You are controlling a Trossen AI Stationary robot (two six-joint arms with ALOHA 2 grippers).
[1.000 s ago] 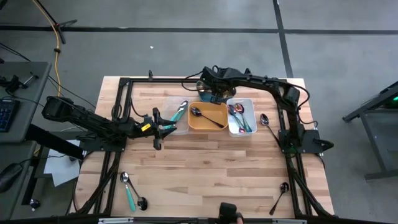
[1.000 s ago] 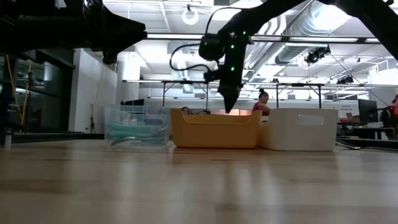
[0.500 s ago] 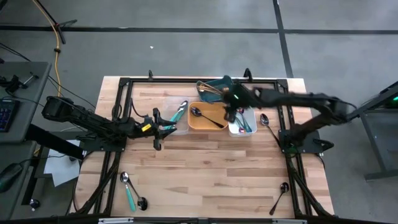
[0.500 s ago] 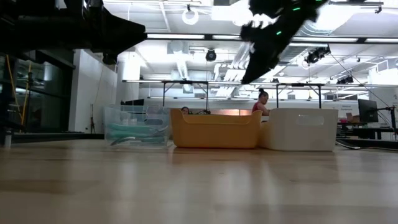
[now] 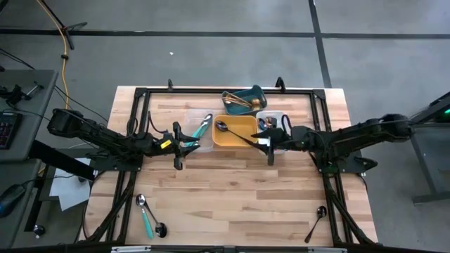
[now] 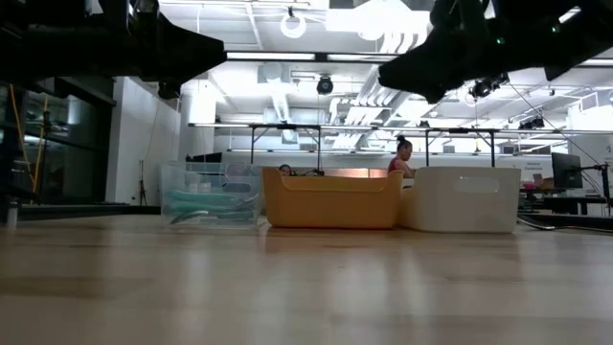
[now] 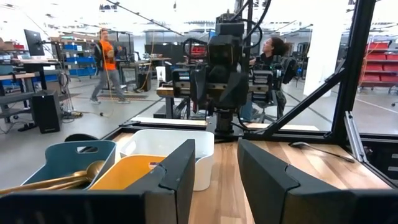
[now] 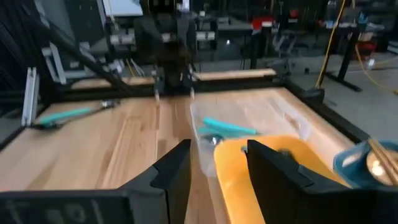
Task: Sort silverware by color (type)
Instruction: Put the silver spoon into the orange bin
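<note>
Near edge first: a teal-handled spoon [image 5: 144, 214] and two dark spoons [image 5: 314, 222] lie loose on the table [image 5: 232, 183], unsorted. Mid-table, the left gripper [image 5: 184, 145] and right gripper [image 5: 269, 143] face each other, fingers spread, nothing held. Beyond sit the clear tray [image 5: 200, 131], yellow tray [image 5: 235, 131] and teal tray [image 5: 244, 99]. Risk: a low sweep could clip a tray.
</note>
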